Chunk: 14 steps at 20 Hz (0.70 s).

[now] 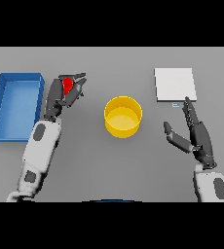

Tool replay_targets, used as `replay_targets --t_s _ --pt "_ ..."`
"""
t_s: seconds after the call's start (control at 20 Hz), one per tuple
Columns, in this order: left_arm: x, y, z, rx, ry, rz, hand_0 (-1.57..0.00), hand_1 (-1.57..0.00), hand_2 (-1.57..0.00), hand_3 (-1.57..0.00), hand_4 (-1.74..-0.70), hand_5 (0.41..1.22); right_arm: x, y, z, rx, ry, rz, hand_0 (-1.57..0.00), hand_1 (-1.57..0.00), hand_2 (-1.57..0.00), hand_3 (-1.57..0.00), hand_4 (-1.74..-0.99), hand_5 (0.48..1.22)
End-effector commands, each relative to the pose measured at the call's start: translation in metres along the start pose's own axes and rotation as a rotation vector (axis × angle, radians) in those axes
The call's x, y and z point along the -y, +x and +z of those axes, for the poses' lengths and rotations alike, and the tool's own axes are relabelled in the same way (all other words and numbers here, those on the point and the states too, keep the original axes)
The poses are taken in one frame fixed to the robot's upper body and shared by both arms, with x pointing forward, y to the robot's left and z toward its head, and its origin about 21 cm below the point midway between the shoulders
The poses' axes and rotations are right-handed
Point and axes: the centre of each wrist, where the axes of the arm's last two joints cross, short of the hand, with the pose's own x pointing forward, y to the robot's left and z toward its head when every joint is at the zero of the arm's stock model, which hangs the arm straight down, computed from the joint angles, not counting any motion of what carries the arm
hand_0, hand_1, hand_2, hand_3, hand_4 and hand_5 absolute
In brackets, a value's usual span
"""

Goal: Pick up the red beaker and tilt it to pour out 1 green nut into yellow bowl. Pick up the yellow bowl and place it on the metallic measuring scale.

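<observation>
The red beaker (67, 86) sits at the upper left, mostly hidden inside my left hand (64, 94), whose fingers and thumb curl around it. The yellow bowl (123, 116) stands in the middle of the table, to the right of that hand; I see no nut in it. The metallic measuring scale (175, 84) is a pale square plate at the upper right. My right hand (196, 130) lies just below the scale with straight fingers pointing toward it, holding nothing.
A blue rectangular bin (15, 105) lies at the far left, close beside my left forearm. Grey table (109, 165) surface stretches in front of the bowl between both arms.
</observation>
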Motion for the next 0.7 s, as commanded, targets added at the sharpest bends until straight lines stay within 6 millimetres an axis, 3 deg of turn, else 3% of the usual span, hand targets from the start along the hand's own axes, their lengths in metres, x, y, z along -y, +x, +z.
replay_targets --t_s 0.0,0.2,0.45,0.65 --pt "-0.002 0.006 0.000 0.011 -0.007 -0.031 -1.56 -1.56 -1.56 -1.54 -1.50 1.215 -0.003 0.001 -0.001 0.008 0.003 0.000 0.00 0.00 0.00 0.00 -1.295 0.665" --pt "-0.006 0.032 -0.001 0.032 -0.057 -0.177 -1.57 -1.57 -1.56 -1.56 -1.62 1.174 -0.001 -0.001 0.000 0.008 0.016 0.003 0.00 0.00 0.00 0.00 -1.277 0.664" --pt "0.004 0.044 -0.003 0.027 -0.106 -0.268 -1.57 -1.57 -1.56 -1.56 -1.62 1.140 -0.003 -0.002 -0.003 -0.028 0.013 0.004 0.00 0.00 0.00 0.00 -1.277 0.679" --pt "0.010 0.067 -0.014 0.052 -0.186 -0.500 -1.57 -1.57 -1.57 -1.57 -1.69 1.124 -0.006 -0.001 0.000 -0.007 0.017 -0.018 0.00 0.00 0.00 0.00 -1.274 0.688"
